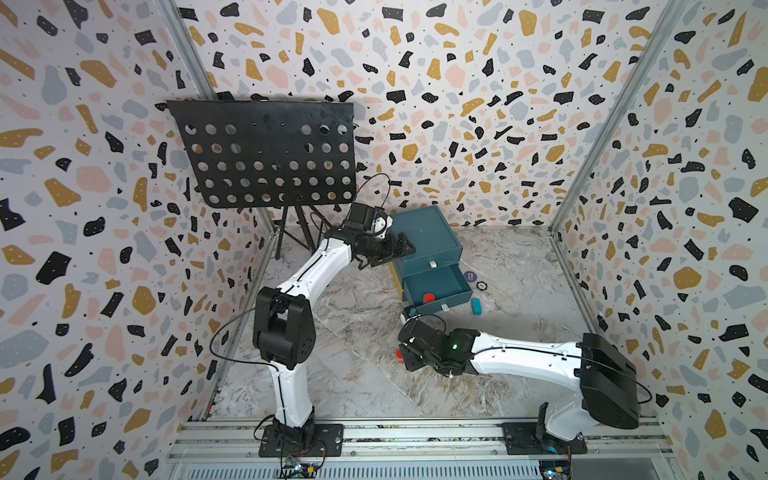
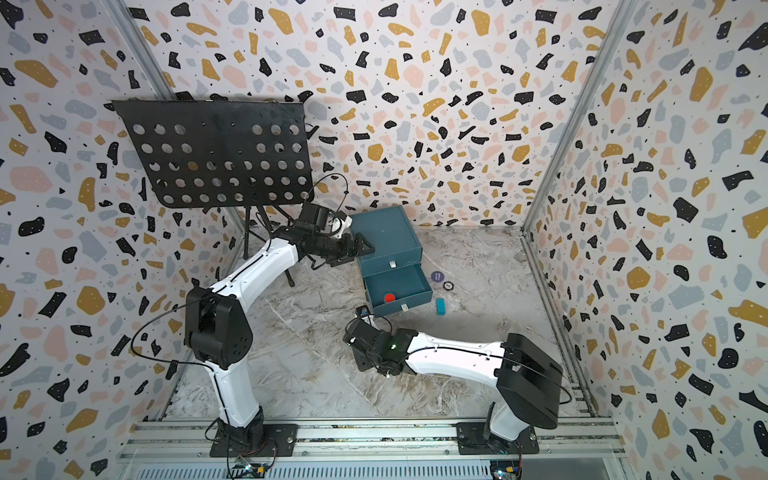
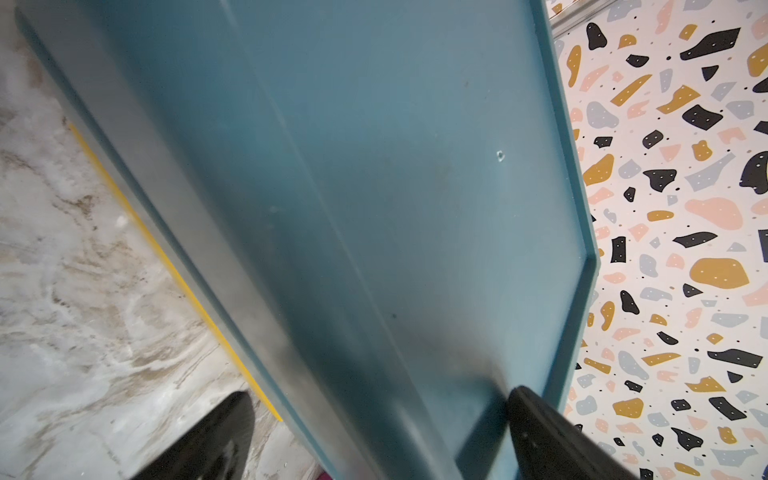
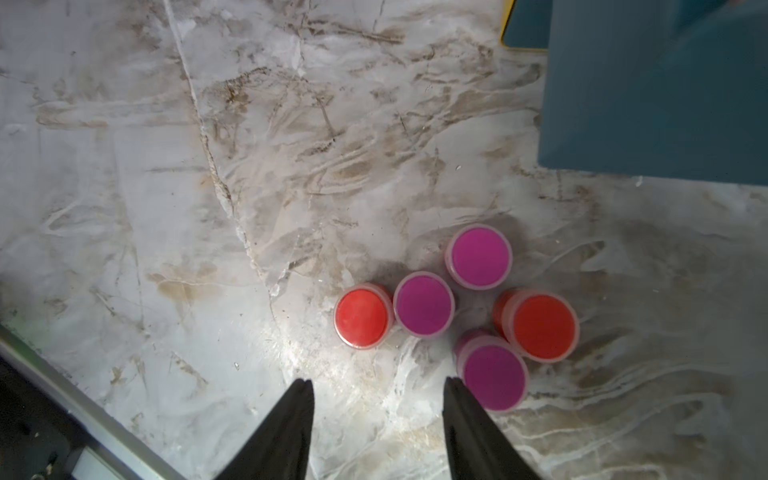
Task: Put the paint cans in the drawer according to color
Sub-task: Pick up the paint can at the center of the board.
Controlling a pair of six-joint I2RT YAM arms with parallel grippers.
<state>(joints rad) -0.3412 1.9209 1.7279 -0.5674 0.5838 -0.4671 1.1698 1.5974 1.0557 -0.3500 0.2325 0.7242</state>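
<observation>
Hovering over counter [image 4: 166, 208], right claw [image 4: 378, 380] spread, empty. Paint cans [image 4: 424, 303] cluster just ahead, toward the drawer [image 4: 665, 104]; nearest magenta one [image 4: 494, 376] beside a fingertip [image 4: 455, 388].

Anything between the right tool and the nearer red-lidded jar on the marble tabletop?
Nothing visible: bare marble tabletop separates the open right tool from the small clear red-lidded jar. A magenta-lidded jar sits close beside it.

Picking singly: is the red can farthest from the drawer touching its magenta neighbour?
Touching: the right wrist view shows red can and magenta can meeting rim to rim, no gap.
</observation>
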